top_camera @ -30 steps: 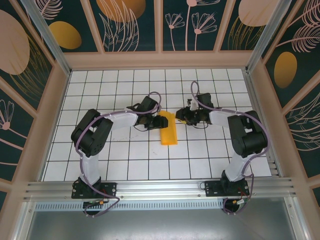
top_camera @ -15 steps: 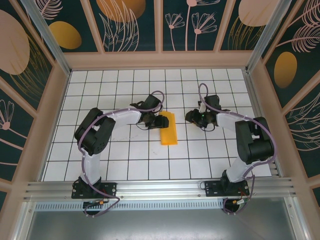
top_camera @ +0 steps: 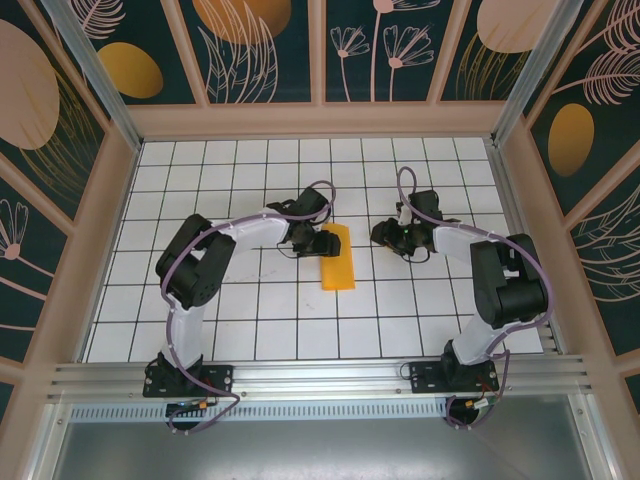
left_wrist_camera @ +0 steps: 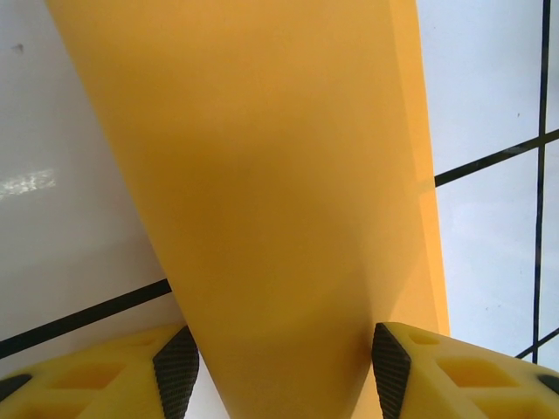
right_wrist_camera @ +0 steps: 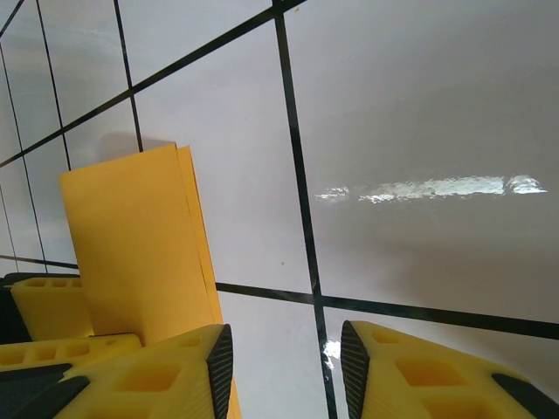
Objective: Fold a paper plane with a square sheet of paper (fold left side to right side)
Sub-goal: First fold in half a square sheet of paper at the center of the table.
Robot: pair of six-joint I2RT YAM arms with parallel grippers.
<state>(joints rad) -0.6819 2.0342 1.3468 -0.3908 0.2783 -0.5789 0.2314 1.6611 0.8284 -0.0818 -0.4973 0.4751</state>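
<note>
Down low, left gripper astride paper

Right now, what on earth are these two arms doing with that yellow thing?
They are folding a paper plane. The paper, already folded into a narrow strip, lies on the table. The left pincer is at its far end with the paper between its jaws; whether it is squeezing, I cannot tell. The right pincer hangs open to the strip's right, with nothing between its jaws.
</note>
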